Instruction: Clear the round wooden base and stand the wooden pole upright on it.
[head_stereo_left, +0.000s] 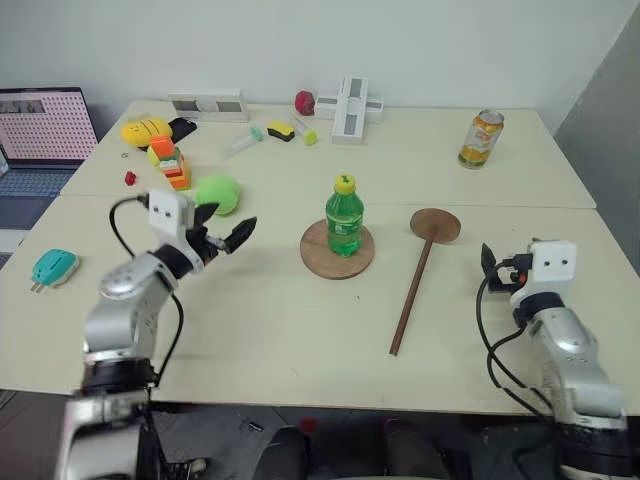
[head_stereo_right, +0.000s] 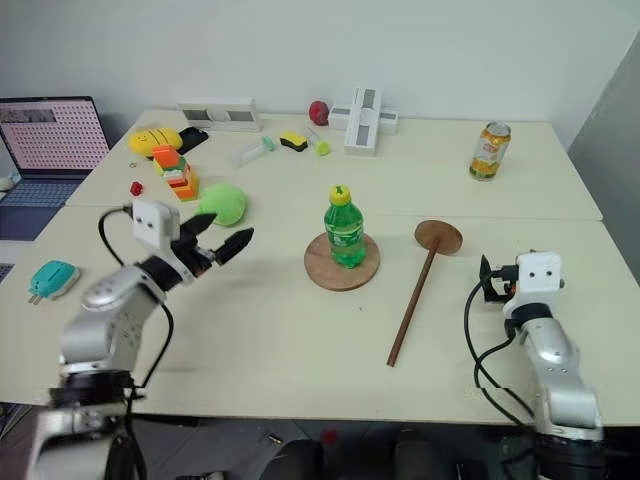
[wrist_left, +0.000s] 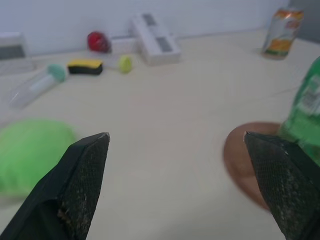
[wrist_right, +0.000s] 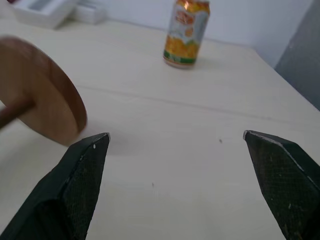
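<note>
Both claws hang spread and empty over the middle of the table: left gripper (head_stereo_left: 228, 232), right gripper (head_stereo_right: 487, 279). One pole (head_stereo_left: 413, 291) lies flat between them. One green bottle (head_stereo_left: 344, 217) stands on the base (head_stereo_left: 322, 259). One orange can (head_stereo_left: 481, 139) stands far right; its label is unreadable.

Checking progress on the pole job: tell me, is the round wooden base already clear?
No, a green bottle stands upright on the round wooden base.
</note>
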